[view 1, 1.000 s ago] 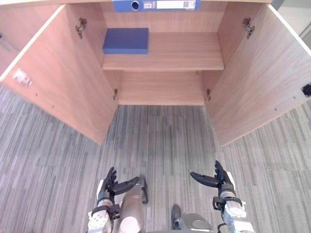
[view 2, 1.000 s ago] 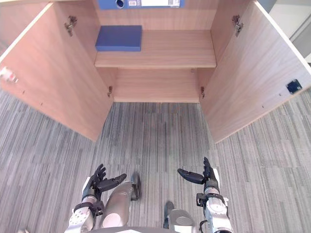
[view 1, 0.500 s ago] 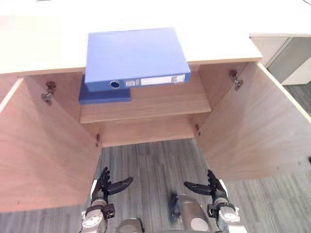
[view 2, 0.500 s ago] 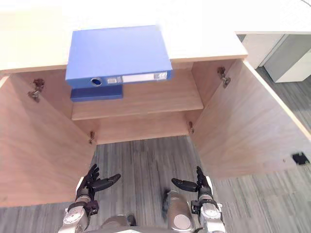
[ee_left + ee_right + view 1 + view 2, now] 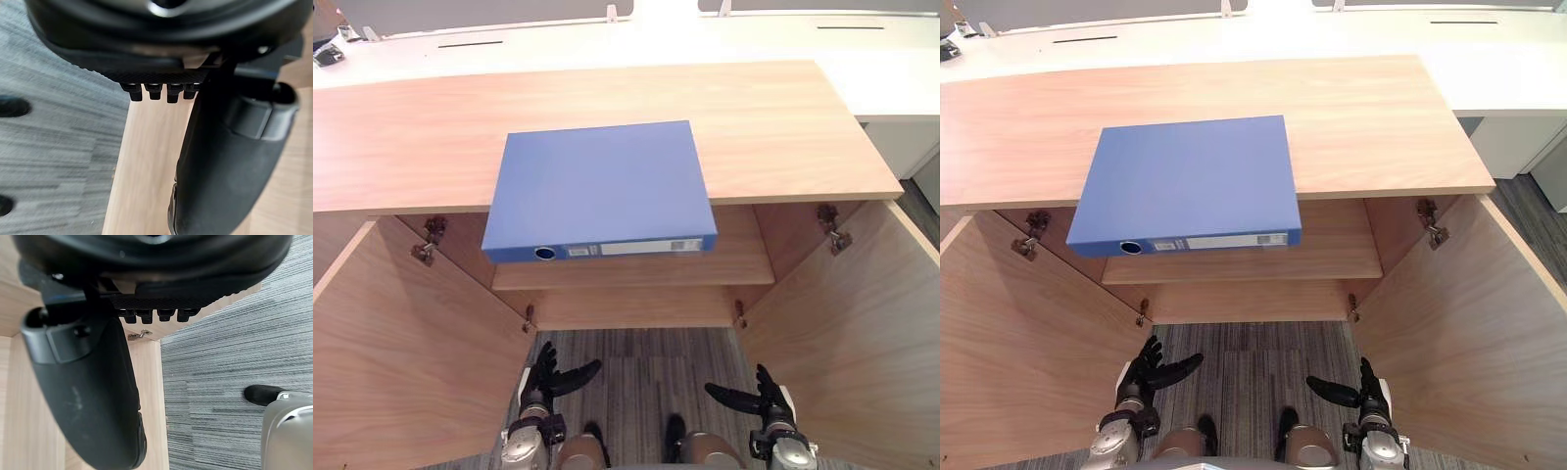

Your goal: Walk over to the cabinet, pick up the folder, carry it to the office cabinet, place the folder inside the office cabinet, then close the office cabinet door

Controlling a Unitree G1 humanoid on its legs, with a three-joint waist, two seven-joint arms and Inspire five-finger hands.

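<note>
the blue folder [image 5: 597,186] lies flat on the wooden top [image 5: 783,127] of the cabinet, left of centre. its spine faces the robot and projects past the front edge of the top, above the open interior. the spine carries 1 round hole and a white label. the 2 cabinet doors are swung wide open: left door [image 5: 401,372], right door [image 5: 862,323]. 1 inner shelf [image 5: 744,264] shows below the folder's spine. a white surface [image 5: 881,69] runs behind the cabinet. grey striped carpet [image 5: 646,352] lies between the doors. the left hand [image 5: 541,380] and the right hand [image 5: 767,399] hang low in front of the cabinet, well apart from the folder. each has straight, spread fingers with the thumb pointing inward, and each holds nothing (palms face each other). in the left wrist view the fingertips [image 5: 159,92] are extended; the pale wood past them is probably the cabinet's bottom board. in the right wrist view the fingertips [image 5: 156,313] are likewise extended, with carpet and wood beyond.
</note>
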